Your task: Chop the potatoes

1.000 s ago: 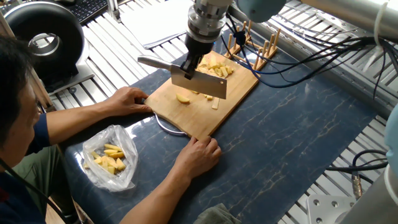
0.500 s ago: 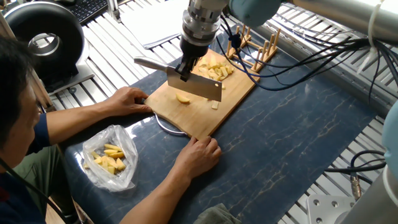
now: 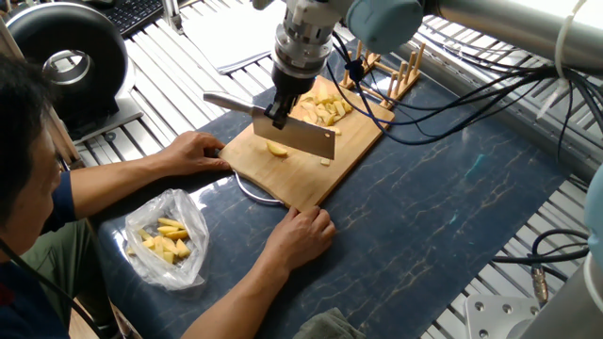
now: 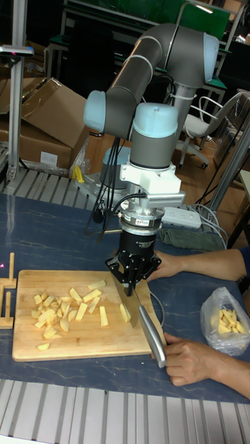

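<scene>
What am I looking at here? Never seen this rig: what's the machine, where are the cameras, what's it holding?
It is a single grey and blue jointed robot arm. One camera looks down across the table, the other faces the arm from the opposite side. Its pincer is shut on a steel cleaver over a pale wooden cutting board scattered with pale yellow potato pieces. A seated person's two bare hands steady the board. A clear plastic bag of yellow pieces lies beside it.

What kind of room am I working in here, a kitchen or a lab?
Likely a robotics lab or workshop, not a kitchen: brown cardboard boxes, a swivel office chair, and loose black cables surround the dark blue marbled table.
</scene>
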You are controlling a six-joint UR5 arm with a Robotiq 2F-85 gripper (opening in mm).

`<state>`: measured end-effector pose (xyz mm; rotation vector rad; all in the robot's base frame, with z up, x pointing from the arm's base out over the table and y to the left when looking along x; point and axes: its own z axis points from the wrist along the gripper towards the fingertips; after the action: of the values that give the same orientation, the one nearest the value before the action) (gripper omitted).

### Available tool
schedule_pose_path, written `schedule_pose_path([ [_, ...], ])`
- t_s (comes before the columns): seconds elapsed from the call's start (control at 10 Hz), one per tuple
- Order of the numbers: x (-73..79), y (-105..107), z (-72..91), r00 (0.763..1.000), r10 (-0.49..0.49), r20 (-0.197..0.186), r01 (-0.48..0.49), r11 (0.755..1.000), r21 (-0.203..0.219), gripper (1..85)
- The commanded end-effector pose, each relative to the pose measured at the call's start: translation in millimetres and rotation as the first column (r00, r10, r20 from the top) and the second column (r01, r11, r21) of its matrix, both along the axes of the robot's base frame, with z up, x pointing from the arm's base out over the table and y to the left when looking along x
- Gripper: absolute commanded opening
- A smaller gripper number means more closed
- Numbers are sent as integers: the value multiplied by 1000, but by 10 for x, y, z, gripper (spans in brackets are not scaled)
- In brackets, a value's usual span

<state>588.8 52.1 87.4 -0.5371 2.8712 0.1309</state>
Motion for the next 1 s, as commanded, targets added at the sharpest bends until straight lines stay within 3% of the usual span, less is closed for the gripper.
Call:
schedule_pose_path([
  [0.0,-43,4,-9,1000,-3,3,3,1000,10,10],
  [0.9,-42,-13,-64,1000,-1,11,1,1000,4,10],
])
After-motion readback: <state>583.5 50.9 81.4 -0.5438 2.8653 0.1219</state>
